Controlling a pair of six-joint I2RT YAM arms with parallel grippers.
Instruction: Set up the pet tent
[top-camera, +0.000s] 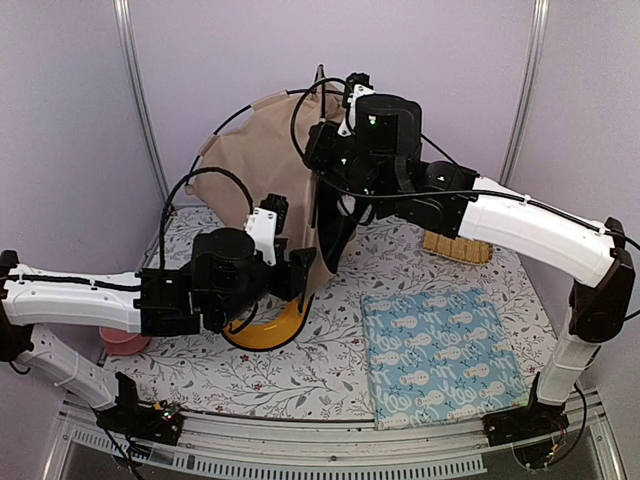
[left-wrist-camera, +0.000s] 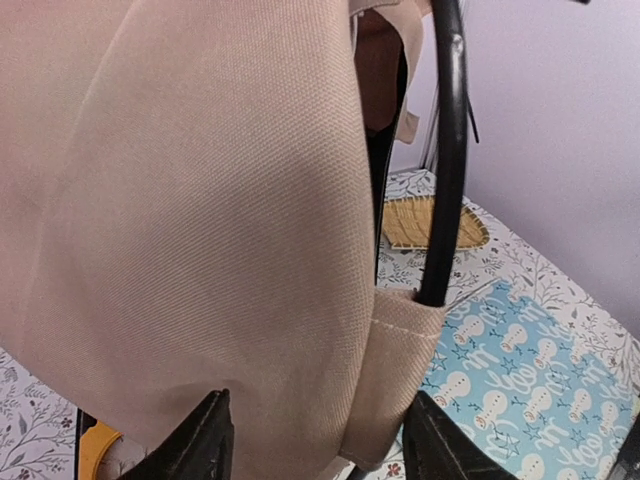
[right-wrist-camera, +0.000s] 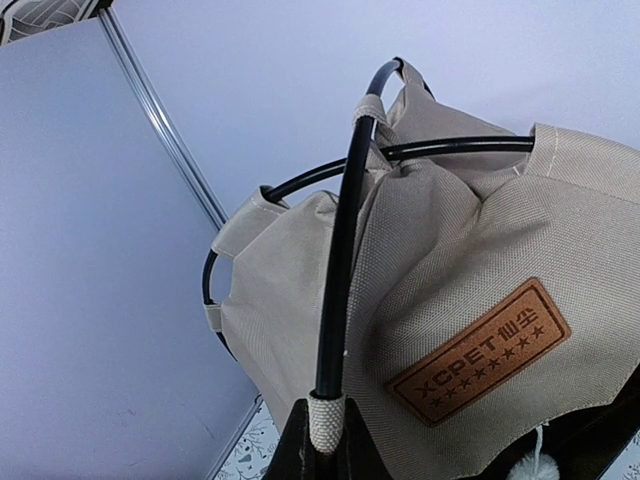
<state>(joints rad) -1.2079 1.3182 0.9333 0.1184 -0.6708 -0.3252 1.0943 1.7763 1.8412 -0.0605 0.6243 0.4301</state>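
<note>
The pet tent (top-camera: 262, 152), beige fabric on thin black crossing poles, stands lifted at the back middle of the table. My right gripper (top-camera: 353, 92) is up at its top. In the right wrist view that gripper (right-wrist-camera: 327, 428) is shut on a black pole (right-wrist-camera: 340, 270) at its woven beige end cap, next to the brown label patch (right-wrist-camera: 480, 350), with a white pom-pom (right-wrist-camera: 528, 466) below. My left gripper (top-camera: 272, 218) is at the tent's lower front. In the left wrist view its fingers (left-wrist-camera: 212, 440) stand apart around a fabric corner (left-wrist-camera: 395, 370) where a pole (left-wrist-camera: 445, 170) enters its sleeve.
A yellow bowl tray (top-camera: 272, 332) lies under my left wrist. A light blue patterned mat (top-camera: 440, 355) lies flat at the front right, and a woven tray (top-camera: 458, 247) sits behind it. A pink object (top-camera: 126, 345) is at the left edge. Metal frame posts (top-camera: 140, 100) stand behind.
</note>
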